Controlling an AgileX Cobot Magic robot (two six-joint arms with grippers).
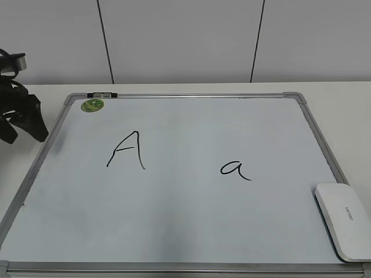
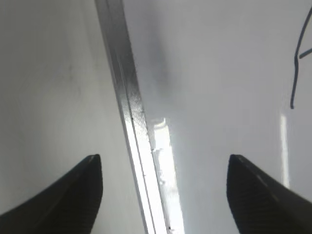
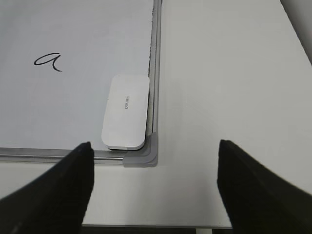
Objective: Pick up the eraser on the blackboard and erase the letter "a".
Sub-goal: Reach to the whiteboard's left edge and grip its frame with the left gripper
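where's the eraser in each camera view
Exterior: eraser at lower right, lying on the board's right edge.
Left wrist: not in view.
Right wrist: eraser at centre, just inside the board's grey corner piece.
Shared landmark: the letter "a", up and left of the eraser in both.

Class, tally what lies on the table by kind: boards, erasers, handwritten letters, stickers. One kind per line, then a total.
Boards: 1, the blackboard
Erasers: 1, the eraser
Handwritten letters: 2, the letter "a" and capital "A"
Stickers: 1, green sticker
Total: 5
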